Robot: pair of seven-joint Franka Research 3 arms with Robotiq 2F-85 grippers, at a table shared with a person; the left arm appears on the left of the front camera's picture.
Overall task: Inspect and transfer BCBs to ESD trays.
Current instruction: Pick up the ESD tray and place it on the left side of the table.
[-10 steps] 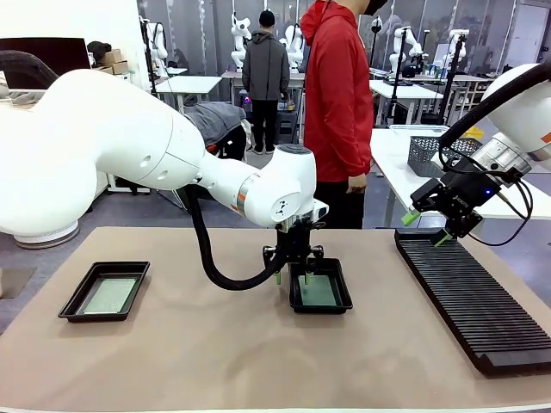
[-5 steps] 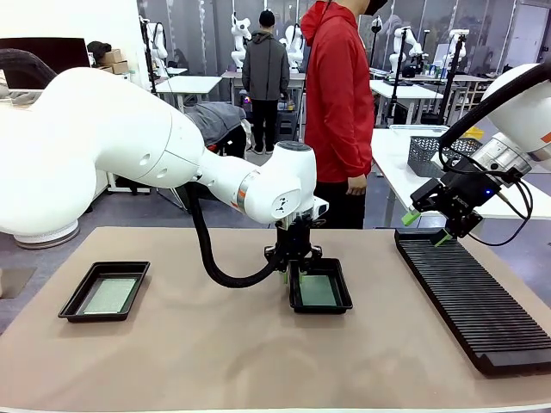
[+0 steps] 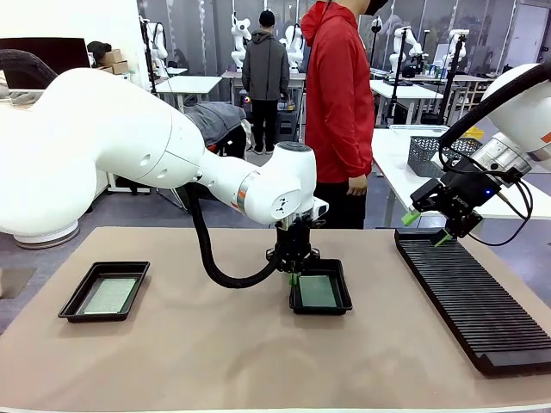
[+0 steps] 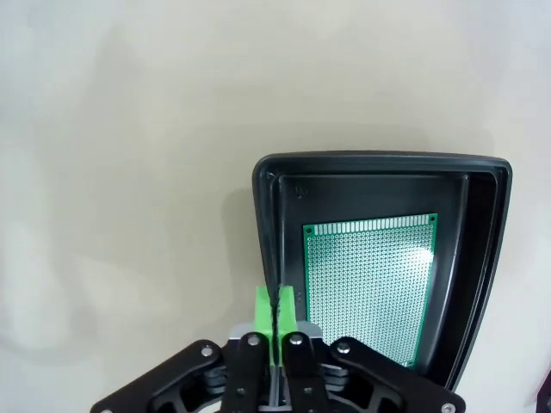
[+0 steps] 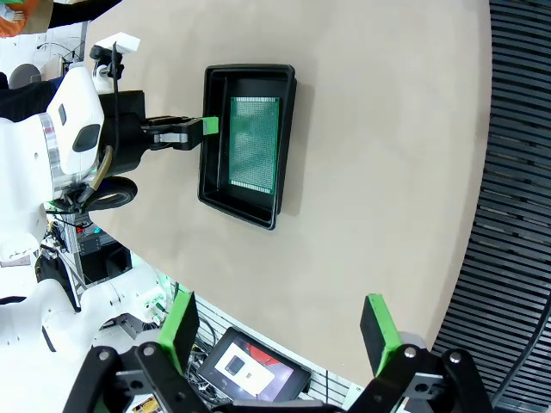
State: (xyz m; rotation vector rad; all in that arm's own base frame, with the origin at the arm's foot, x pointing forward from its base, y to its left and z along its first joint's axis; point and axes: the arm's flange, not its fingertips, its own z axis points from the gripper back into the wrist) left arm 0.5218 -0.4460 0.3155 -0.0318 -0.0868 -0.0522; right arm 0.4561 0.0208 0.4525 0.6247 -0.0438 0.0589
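One black ESD tray [image 3: 320, 308] sits mid-table with a pale-green BCB [image 3: 318, 291] flat on its floor. My left gripper [image 3: 294, 275] points straight down at its left rim. In the left wrist view the green pads [image 4: 265, 310] are pressed together on the tray's side wall [image 4: 274, 249], with the BCB [image 4: 370, 284] just beside them. A second ESD tray [image 3: 99, 317] at the left holds another BCB [image 3: 109, 295]. My right gripper [image 3: 426, 228] hangs open and empty above the rack's far end. From there the right wrist view looks down on the middle tray [image 5: 245, 211].
A long black ribbed rack [image 3: 473, 297] runs along the table's right side. A grey mesh basket [image 3: 430, 155] stands on the table behind it. A person in a red top [image 3: 337, 95] stands at the far edge. Bare mat lies between the trays and in front.
My left gripper's fingers have closed onto the left rim of the middle tray. The right arm has stayed still.
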